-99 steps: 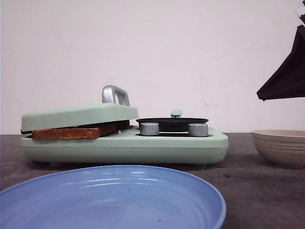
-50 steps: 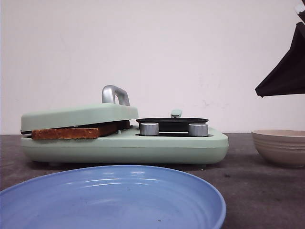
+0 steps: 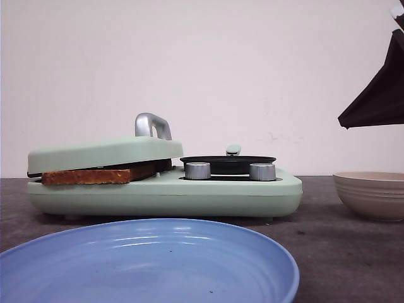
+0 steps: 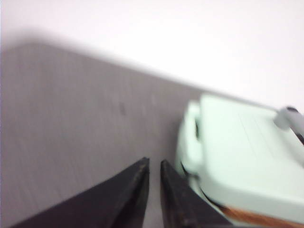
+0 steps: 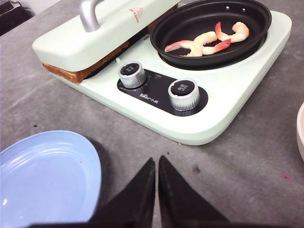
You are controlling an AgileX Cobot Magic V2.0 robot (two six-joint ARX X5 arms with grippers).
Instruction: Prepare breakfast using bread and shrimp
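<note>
1. Left gripper (image 4: 153,166): fingers nearly together, empty, hovering over the grey table (image 4: 71,118) beside the green breakfast maker (image 4: 237,156).
2. Bread (image 3: 95,175): clamped under the maker's lid (image 3: 104,153).
3. Right gripper (image 5: 156,164): pinched closed, empty, above the table before the knobs (image 5: 183,94); shrimp (image 5: 209,39) in the pan (image 5: 247,33).

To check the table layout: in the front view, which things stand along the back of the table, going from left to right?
Bread under the closed lid → black pan → beige bowl.
</note>
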